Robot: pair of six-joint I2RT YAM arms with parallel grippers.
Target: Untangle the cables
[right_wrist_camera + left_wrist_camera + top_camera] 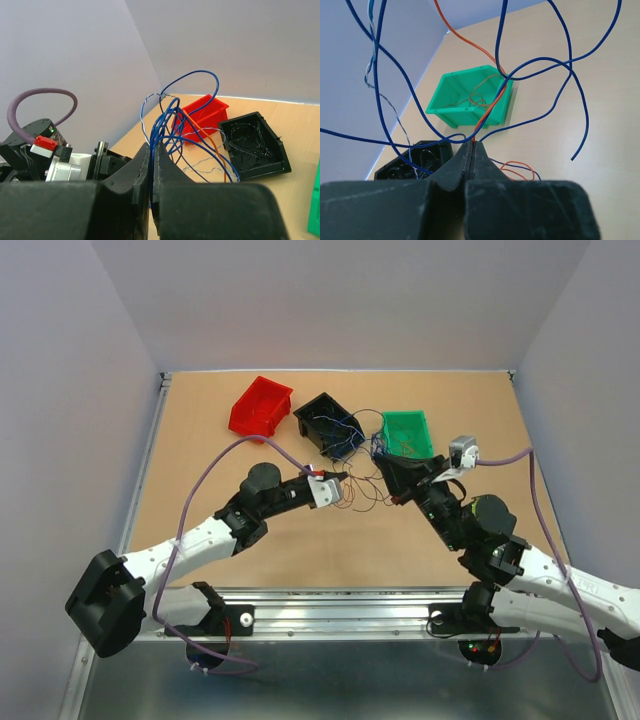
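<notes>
My L gripper (pixel 472 146) is pinched fully closed, tips on an orange strand (pixel 492 106) of the cables (pixel 358 492); blue ones loop close by, contact unclear. My R gripper (pixel 152 149) is clamped tight too, w/ a bunch of blue strands caught btw the tips. Top view: both grippers face each other over mid table (pixel 300 560), R at approx 3 o'clock of L, loose strands strung btw them. More wire runs toward 12 into the black bin (pixel 322 420). Green bin (pixel 410 435) at 1 has some orange wire inside; red bin (pixel 260 408) at 11.
</notes>
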